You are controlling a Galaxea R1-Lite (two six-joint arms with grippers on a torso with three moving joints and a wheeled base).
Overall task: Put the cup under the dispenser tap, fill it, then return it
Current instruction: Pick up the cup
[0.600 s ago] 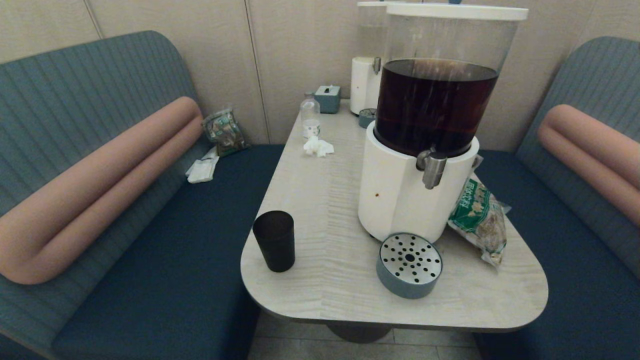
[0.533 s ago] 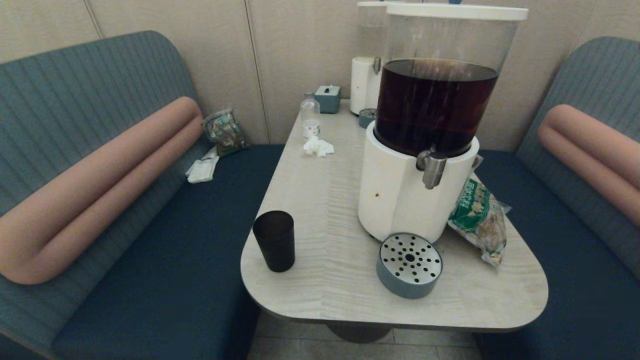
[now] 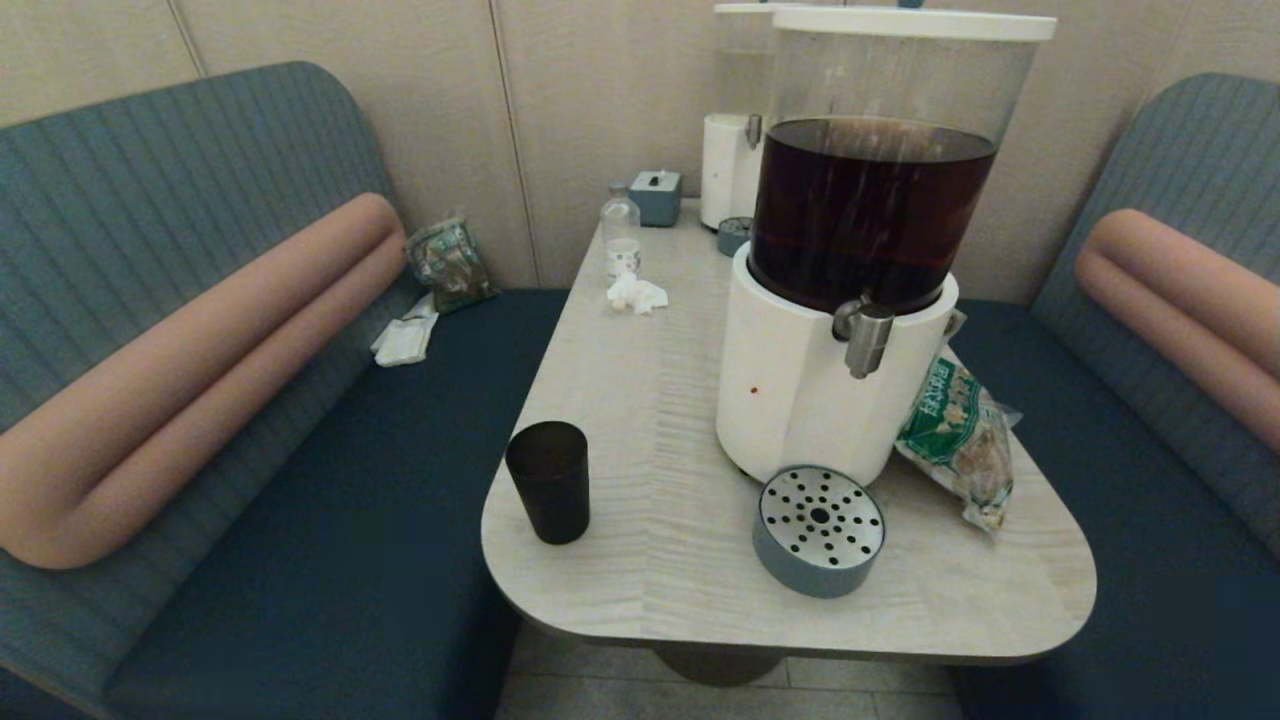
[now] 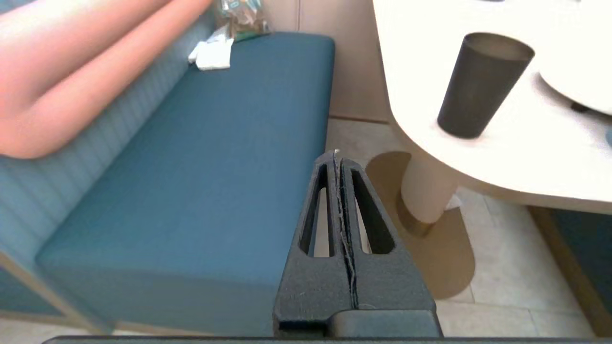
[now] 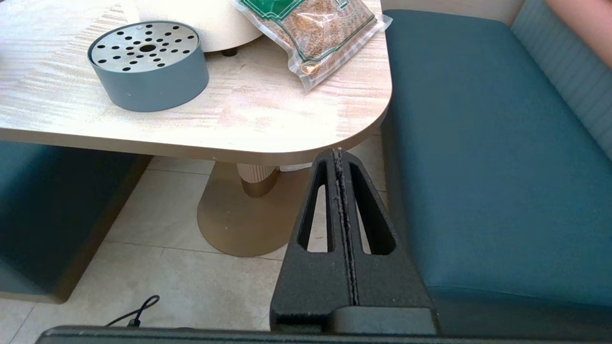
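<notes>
Left hand (image 4: 338, 157) closed, below upright cup (image 4: 480, 86).

black tapered plastic cup (image 3: 548, 481): lower centre-left, on pale wooden table (image 3: 640, 560) | silver metal dispenser tap (image 3: 866, 337): centre-right | round perforated grey drip tray (image 3: 818, 529): below tap | green-labelled snack bag (image 3: 955, 436): right of tray

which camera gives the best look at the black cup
The left wrist view: the cup fills more of the picture, showing its open rim, tapered wall and foot on the table. The head view shows it whole but smaller, near the table's left edge. The right wrist view misses it.
</notes>
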